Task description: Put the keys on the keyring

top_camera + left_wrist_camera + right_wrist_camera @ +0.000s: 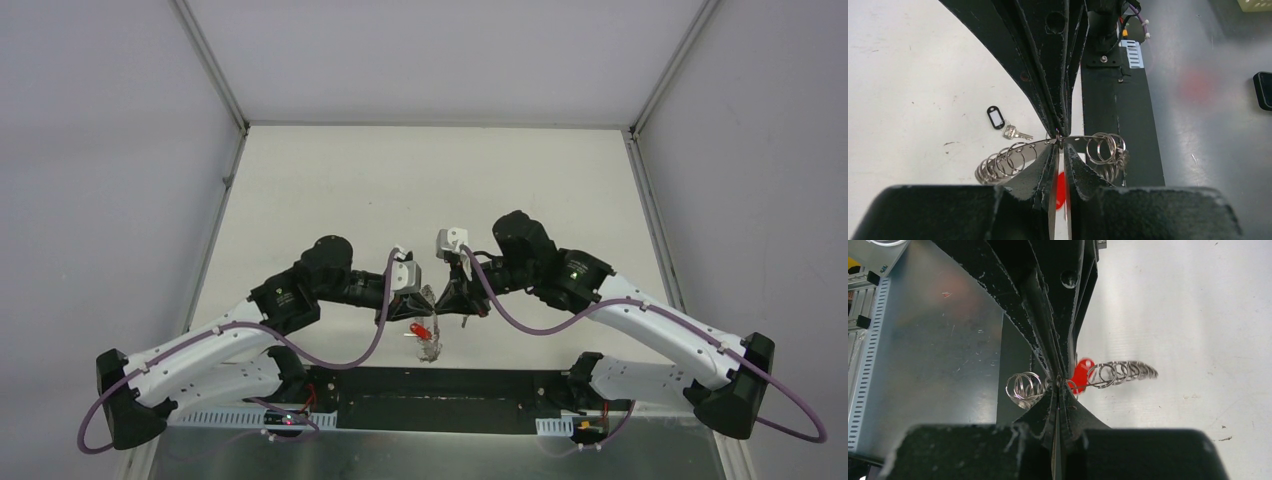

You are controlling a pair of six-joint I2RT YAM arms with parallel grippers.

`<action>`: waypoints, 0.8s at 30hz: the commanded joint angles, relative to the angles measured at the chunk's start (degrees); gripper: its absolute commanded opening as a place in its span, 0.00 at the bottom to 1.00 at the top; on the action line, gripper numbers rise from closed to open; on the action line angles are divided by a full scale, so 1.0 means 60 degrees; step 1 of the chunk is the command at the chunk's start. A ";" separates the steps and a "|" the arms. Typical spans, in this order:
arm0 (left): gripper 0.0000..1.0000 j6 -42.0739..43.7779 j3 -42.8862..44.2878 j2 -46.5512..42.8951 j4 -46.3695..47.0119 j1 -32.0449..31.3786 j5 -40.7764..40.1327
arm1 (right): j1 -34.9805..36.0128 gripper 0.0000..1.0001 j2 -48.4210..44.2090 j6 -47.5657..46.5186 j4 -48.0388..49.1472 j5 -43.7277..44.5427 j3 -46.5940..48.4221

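Silvery keyring [998, 166] is gripped at one spot by the closed left pincer [1058, 146] and closed right pincer [1060, 387]; the red-headed key [1080, 374] is seen just beside their tips. Threading is judged under way: a loop must next be parted.

open: far table [430, 180] | obstacle: black-tag key [996, 118] near keyring [1008, 157]
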 commanded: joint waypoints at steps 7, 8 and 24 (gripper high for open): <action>0.14 -0.0350 0.0470 0.0260 0.0218 -0.0064 0.0471 | 0.0021 0.00 -0.0031 0.0168 0.0574 0.0118 0.0507; 0.14 -0.0379 0.0469 0.0274 0.0257 -0.0062 0.0491 | 0.0021 0.00 -0.0029 0.0179 0.0604 0.0116 0.0507; 0.00 -0.0933 0.0309 0.0395 0.0803 -0.0086 0.0375 | 0.0021 0.20 0.0041 0.0350 0.0651 0.0414 0.0450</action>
